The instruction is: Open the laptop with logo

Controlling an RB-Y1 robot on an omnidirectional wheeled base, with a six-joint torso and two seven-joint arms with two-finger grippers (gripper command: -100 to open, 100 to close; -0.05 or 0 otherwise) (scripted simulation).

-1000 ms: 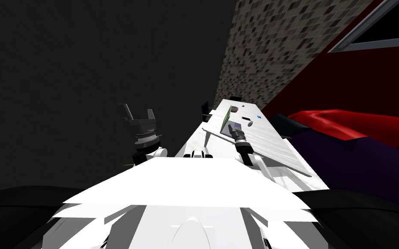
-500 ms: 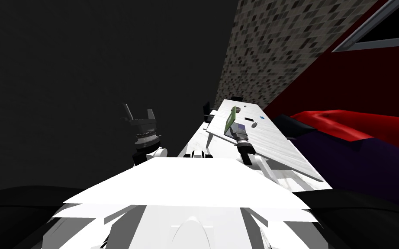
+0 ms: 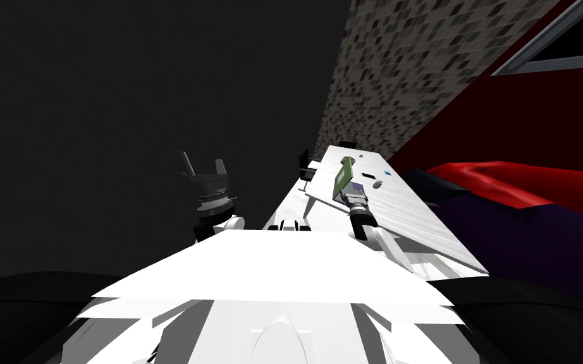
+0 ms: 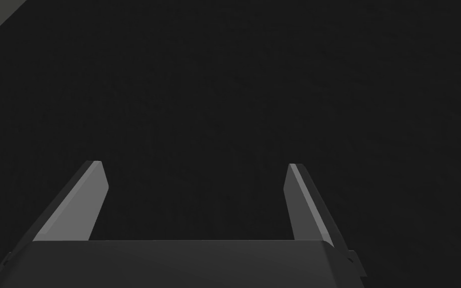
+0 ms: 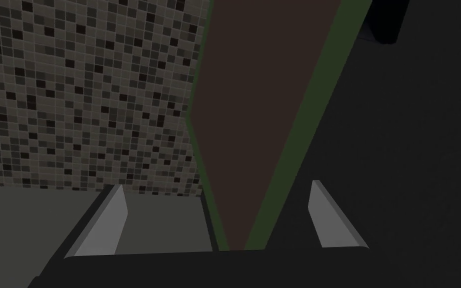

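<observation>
I am looking at the laptop point(image 3: 344, 177) standing partly open on the long white table point(image 3: 404, 208), roughly midway along it and near the edge on my left. Its lid is showing a green outer face in the head view, tilted up steeply from the base. In the right wrist view the laptop point(image 5: 259, 100) is showing a flat brown panel framed by a dark green border, rising up and away between my fingers.

The right gripper point(image 3: 350, 189) is sitting at the lid's lower end. In its own camera the right gripper point(image 5: 217, 185) is spread wide, with the lid passing between the two fingers and a gap showing on either side, so it is not clamping anything. The left gripper point(image 3: 203, 165) is hanging off to the left of the table against the dark wall, and the left gripper point(image 4: 194, 164) is also spread wide with nothing between its fingers.

Compared with a second ago, the lid is standing taller and more upright, and my right hand is sitting slightly nearer to me. My head view is also shifting slightly.

Beyond the laptop, a small grey mouse point(image 3: 377, 184), a flat black item point(image 3: 367, 175) and a small blue item point(image 3: 386, 172) are lying on the tabletop. A dark chair point(image 3: 305, 167) is standing beside the table's left edge, and a speckled tiled wall point(image 3: 398, 69) is rising behind.
</observation>
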